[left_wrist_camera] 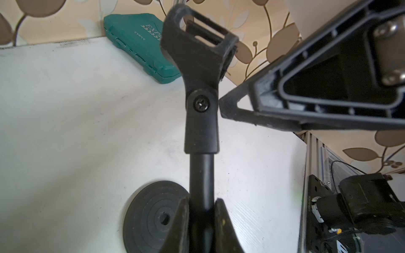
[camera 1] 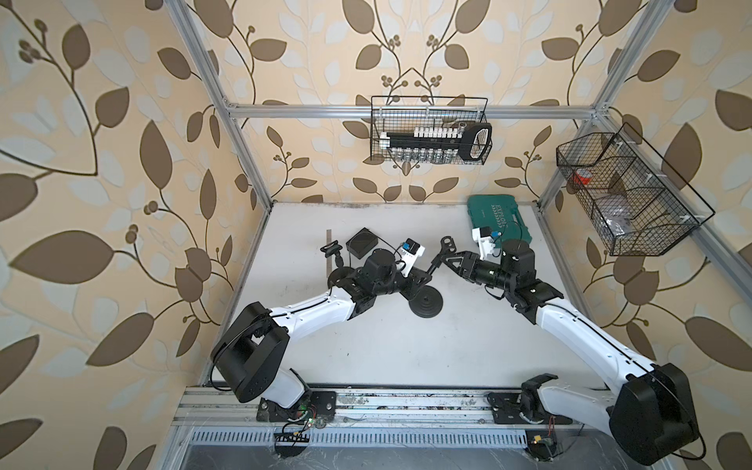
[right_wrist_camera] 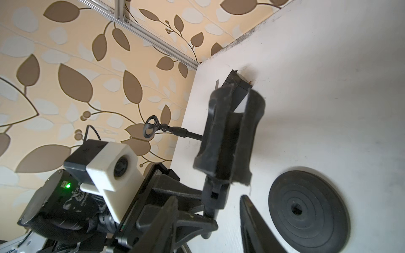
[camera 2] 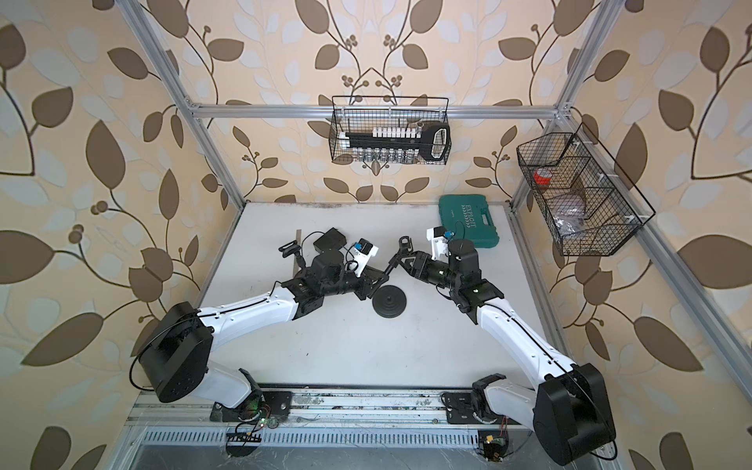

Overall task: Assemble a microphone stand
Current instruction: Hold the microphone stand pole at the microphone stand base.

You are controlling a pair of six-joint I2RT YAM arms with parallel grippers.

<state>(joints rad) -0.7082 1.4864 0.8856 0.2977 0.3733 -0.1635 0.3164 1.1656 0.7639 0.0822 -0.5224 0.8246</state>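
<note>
Because the left tool (left_wrist_camera: 202,200) is clamped on the stiff, likely light rod (left_wrist_camera: 201,173) above the table (left_wrist_camera: 65,131), the right tool (right_wrist_camera: 208,198), jaws apart, should pinch the clip (left_wrist_camera: 197,54) at its rigid swivel joint.

Both top views overlook the whole table (camera 1: 407,358) — the close-in wrist views face each other.

White table (camera 1: 407,358): round black base (camera 1: 426,303), green case (camera 1: 502,215), black box (camera 1: 361,243).
</note>
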